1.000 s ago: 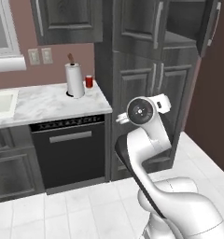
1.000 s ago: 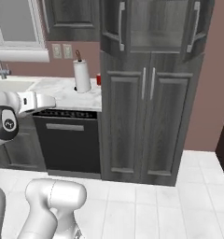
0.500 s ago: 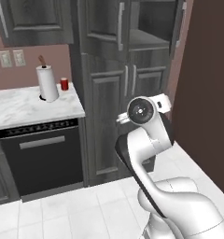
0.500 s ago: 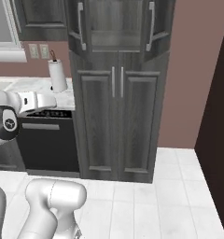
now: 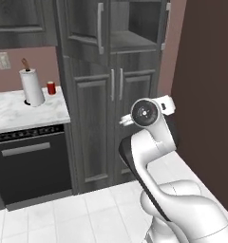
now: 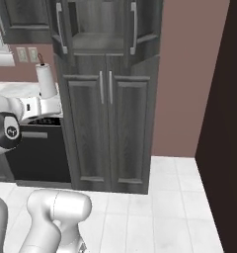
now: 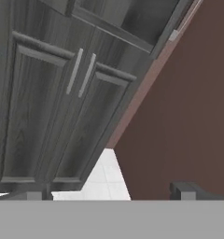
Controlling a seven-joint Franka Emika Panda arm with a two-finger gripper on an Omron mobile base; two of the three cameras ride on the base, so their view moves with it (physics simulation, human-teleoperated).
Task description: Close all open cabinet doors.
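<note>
Doors: 2 upper cabinet doors open, 2 lower doors shut.

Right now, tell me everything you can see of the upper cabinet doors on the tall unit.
The upper cabinet doors are a pair in dark charcoal wood grain, each with a recessed panel and a long vertical silver bar handle. Both stand swung open, angled outward from the tall unit, showing a grey shelf compartment between them. They sit directly above the closed lower doors. Nothing touches them.
</note>
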